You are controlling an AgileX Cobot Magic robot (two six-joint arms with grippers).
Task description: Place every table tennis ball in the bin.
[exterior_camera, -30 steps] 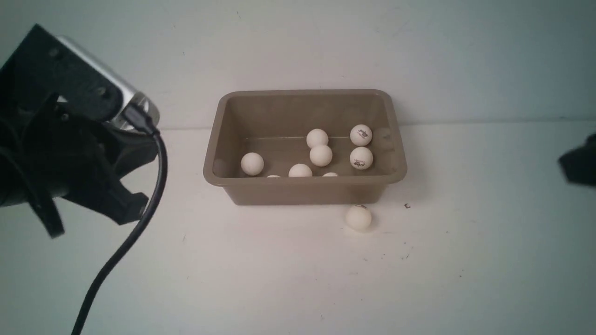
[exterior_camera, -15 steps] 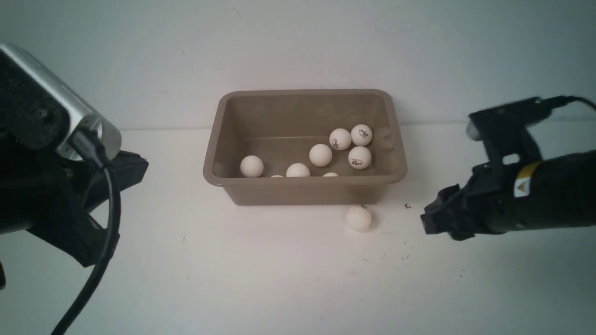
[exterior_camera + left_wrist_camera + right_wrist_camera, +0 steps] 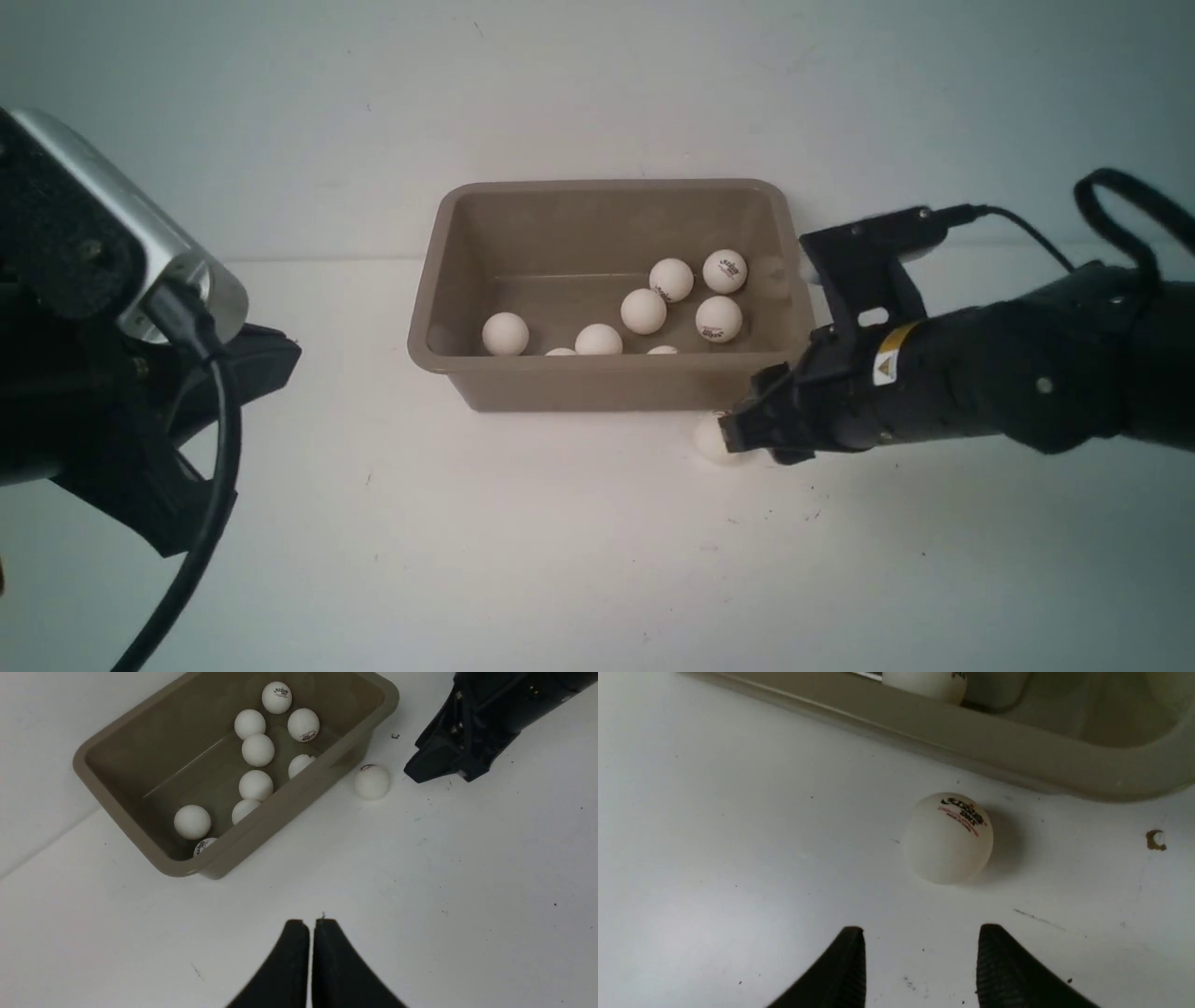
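Tan-brown bin (image 3: 611,383), white balls (image 3: 505,333) w/ blk & red logo print, blk ridged R fingers (image 3: 852,970)

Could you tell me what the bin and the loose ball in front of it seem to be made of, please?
The bin looks like tan-brown moulded plastic with a low sheen, judging by its rounded corners and smooth flared rim. The loose ball seems to be thin matte plastic, perhaps celluloid-like, given its smooth, slightly translucent-looking white surface and printed logo.

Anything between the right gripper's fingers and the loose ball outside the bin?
Nothing but bare, marked tabletop between the open fingers and the loose ball, as the right wrist view shows.
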